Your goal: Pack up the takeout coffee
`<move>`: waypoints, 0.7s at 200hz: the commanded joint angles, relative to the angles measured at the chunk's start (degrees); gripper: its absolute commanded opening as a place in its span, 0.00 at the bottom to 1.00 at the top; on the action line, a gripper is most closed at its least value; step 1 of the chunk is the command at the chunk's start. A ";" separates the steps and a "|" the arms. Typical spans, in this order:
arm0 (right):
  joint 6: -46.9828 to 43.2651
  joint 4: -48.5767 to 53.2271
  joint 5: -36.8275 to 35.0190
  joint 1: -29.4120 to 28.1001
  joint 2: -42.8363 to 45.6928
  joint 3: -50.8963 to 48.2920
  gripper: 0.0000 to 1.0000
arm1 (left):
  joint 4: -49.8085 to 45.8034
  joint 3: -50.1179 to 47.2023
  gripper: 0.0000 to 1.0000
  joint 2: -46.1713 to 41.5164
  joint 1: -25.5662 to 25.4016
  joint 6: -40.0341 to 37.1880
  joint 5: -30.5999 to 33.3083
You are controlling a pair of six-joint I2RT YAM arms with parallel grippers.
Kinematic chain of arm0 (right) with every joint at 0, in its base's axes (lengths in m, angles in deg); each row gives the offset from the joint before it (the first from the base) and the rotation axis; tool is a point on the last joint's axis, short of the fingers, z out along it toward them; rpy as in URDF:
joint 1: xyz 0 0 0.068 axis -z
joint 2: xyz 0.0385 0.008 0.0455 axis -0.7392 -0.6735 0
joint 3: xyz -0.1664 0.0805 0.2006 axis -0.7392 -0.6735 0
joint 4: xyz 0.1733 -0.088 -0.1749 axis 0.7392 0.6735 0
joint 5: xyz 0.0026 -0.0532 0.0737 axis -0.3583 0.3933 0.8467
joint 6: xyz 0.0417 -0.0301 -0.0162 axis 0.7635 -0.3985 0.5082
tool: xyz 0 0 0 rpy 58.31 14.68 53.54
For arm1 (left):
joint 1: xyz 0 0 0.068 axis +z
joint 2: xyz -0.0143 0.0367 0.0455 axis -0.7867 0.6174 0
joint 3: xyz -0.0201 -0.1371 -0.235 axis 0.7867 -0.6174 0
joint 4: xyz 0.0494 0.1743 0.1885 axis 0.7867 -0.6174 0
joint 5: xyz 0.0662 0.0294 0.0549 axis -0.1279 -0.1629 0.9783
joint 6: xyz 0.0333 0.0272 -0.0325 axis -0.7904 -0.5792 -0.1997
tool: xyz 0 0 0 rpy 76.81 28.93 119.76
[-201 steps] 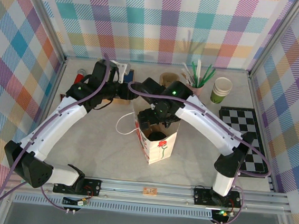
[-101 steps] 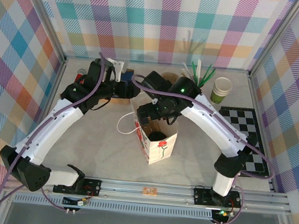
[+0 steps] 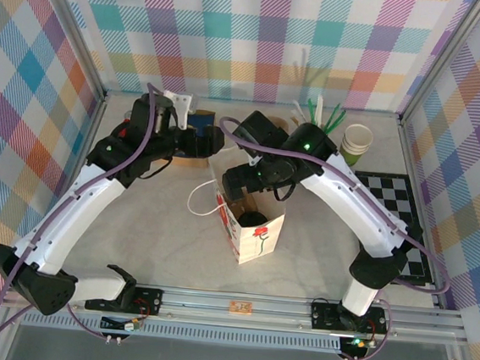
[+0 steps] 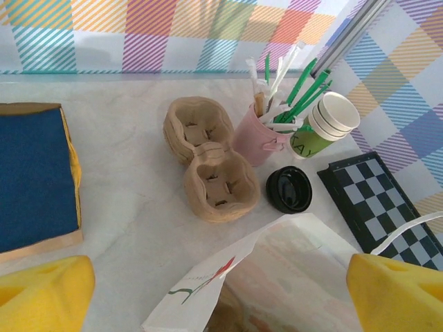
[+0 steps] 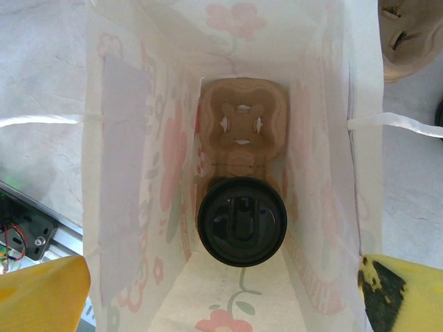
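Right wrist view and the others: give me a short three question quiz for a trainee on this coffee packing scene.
1. True or false: the takeout coffee sits in a cardboard carrier inside the white paper bag.
2. What lies beside the pink cup of stirrers? A) a loose black lid B) a banana C) a pair of scissors
3. Fill in: over the bag, the right gripper is ___.
Key: 1 true; 2 A; 3 open.

Lettering on the green paper cup and the bag
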State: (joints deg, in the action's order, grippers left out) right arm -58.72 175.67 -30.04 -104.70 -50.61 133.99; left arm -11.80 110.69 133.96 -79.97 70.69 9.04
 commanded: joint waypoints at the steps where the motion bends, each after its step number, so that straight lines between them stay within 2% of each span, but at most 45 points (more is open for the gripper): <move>1: -1.08 0.06 0.52 -0.29 1.61 1.71 0.99 | -0.59 1.64 0.95 -1.47 -0.82 0.93 0.57; 50: -2.11 -0.61 0.06 -0.27 1.99 3.31 0.99 | -2.90 2.37 0.96 -2.40 -1.25 0.25 0.31; 93: -4.69 0.86 -1.32 -0.06 0.11 10.53 0.99 | -7.24 2.16 0.94 -3.52 -2.46 -0.30 1.27; 140: -7.78 1.95 -0.69 3.94 -2.95 16.72 0.99 | -10.76 -0.72 0.93 -6.84 -3.89 0.93 1.60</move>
State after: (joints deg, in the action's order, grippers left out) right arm -63.53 176.06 -30.45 -103.00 -51.18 148.35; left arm -19.34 111.36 129.87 -82.99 71.15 10.06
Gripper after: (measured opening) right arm 0.989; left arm 0.935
